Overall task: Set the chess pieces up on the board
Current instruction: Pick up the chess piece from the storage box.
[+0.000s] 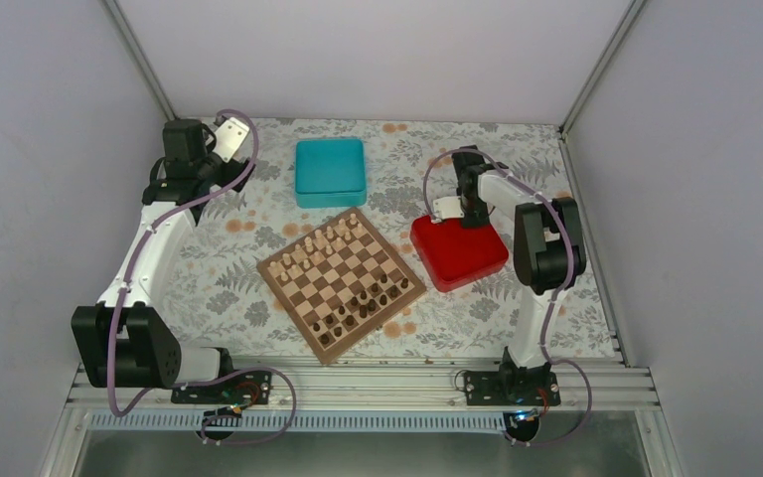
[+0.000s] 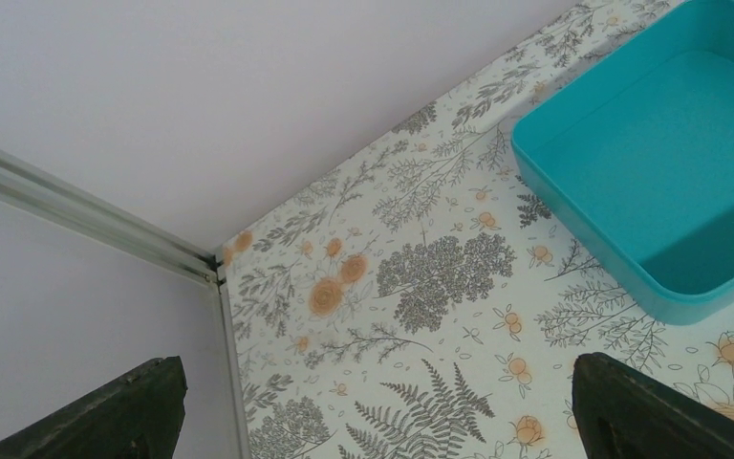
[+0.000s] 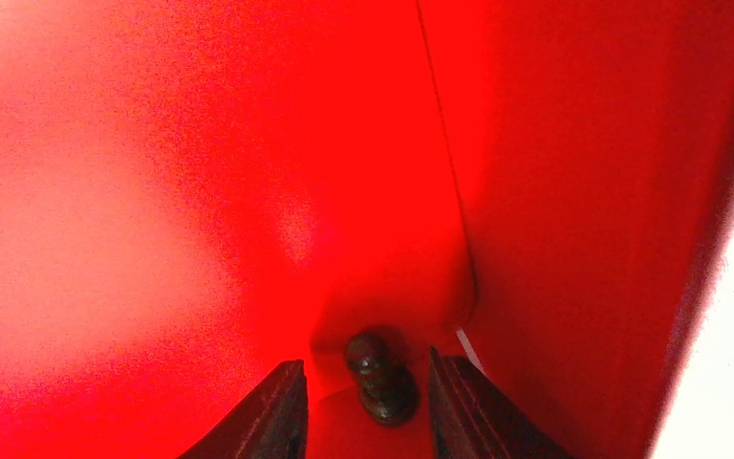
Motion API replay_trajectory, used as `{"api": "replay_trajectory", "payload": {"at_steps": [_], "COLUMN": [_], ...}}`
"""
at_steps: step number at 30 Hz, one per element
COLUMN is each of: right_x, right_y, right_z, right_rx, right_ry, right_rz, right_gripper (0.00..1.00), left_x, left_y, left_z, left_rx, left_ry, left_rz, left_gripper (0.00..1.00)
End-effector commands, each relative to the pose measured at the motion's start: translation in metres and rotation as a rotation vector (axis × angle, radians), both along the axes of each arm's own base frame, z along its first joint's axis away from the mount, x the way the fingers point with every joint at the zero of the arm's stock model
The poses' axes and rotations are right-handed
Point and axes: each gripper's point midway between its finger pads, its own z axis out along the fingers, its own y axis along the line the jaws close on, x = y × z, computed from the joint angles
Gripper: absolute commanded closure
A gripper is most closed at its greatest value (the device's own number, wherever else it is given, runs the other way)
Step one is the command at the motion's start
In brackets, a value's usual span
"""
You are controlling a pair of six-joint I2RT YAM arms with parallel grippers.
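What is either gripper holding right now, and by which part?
Nothing yet. The right gripper straddles a dark chess piece in the red tray corner, jaws apart; the left gripper is open and empty.

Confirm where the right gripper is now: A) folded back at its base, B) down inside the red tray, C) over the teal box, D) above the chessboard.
B: the right wrist view shows the right gripper surrounded by the walls of the red tray, with a dark chess piece in the corner between its open fingers.
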Motion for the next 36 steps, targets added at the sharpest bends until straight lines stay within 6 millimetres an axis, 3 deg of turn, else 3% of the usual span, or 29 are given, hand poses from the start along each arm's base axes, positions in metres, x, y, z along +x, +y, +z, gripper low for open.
{"api": "replay_trajectory", "payload": {"at_steps": [1,13,23,36], "right_x": [0.006,-0.006,-0.006,-0.007], "right_y": [-0.007,-0.012,-0.008,0.007], "right_z": [-0.007,-0.024,-0.021,-0.017], "right_rx": [-0.039,-0.077,-0.045,0.058], "right_ry": [0.003,0.053,-0.011,-0.106], "right_rz": [0.008,0.016,0.026,0.055], "right_gripper": [0.66,0.66,0.69,0.70], "left_x": [-0.003,-0.007,-0.009,-0.009], "left_y": [-0.006,-0.008,-0.008,-0.008], "left_z": [0.007,0.004,0.002,0.015], "left_rx": [-0.011,-0.022,-0.027,-0.037], "left_ry": [-0.030,-0.024,-0.031,-0.055], "left_rz": [-0.025,-0.035,-0.033,-0.023], "left_gripper": [0.00,0.00,0.00,0.00]}}
